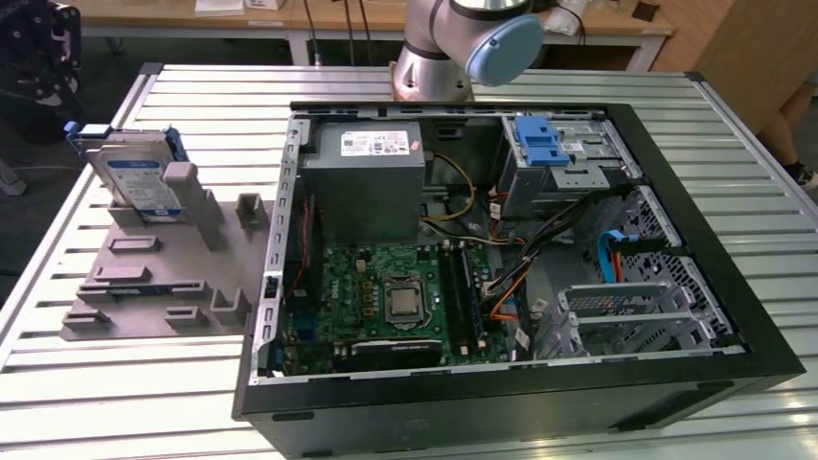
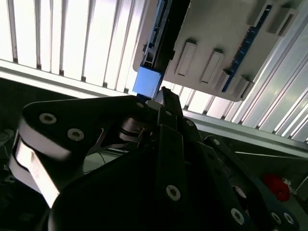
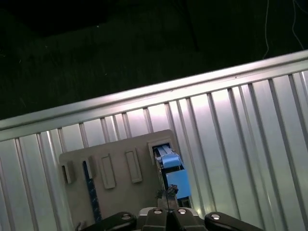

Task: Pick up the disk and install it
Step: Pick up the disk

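One tool (image 3: 166,193), pinched shut and empty, hangs straight down near the upright disk (image 1: 134,177).

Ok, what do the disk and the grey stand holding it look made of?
The disk: silvery body, likely metal, with a blue-and-white label; its blue frame looks like plastic. The grey stand: matte, even colour, blocky moulded slots, probably plastic.
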Controlling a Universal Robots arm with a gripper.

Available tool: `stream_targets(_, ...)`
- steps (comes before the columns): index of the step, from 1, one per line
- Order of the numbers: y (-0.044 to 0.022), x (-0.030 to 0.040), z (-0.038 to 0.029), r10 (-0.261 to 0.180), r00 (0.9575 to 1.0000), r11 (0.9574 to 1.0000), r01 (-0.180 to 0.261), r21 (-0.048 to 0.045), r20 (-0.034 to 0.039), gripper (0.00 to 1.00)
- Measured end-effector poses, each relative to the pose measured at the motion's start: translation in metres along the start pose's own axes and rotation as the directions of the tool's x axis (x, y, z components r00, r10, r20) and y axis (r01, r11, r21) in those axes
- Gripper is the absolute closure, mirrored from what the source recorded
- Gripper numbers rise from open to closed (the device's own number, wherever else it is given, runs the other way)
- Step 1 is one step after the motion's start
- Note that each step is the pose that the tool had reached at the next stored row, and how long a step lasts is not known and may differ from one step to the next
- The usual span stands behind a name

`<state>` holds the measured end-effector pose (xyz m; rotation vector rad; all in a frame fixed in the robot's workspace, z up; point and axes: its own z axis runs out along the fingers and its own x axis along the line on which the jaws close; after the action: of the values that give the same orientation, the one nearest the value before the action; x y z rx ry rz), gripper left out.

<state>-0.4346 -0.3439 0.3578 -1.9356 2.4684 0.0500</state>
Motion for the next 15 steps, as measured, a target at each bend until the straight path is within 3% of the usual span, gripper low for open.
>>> stream_targets(5,0.0,0.0,0.0009,-0.025,0.9997,0.9997,0.025,-0.0009,-0.0008,0.89)
stream_targets(7,-0.0001,0.0,0.001,-0.025,0.9997,0.9997,0.025,-0.0007,-0.0006,0.83)
stream_targets(9,0.0,-0.0002,0.0018,-0.026,0.9997,0.9997,0.026,-0.0001,-0.0015,0.71)
stream_targets(11,0.0,-0.0005,0.0027,-0.036,0.9993,0.9993,0.036,-0.0005,-0.0021,0.65)
stream_targets(15,0.0002,-0.0011,0.0072,-0.084,0.9965,0.9965,0.084,-0.0014,-0.003,0.48)
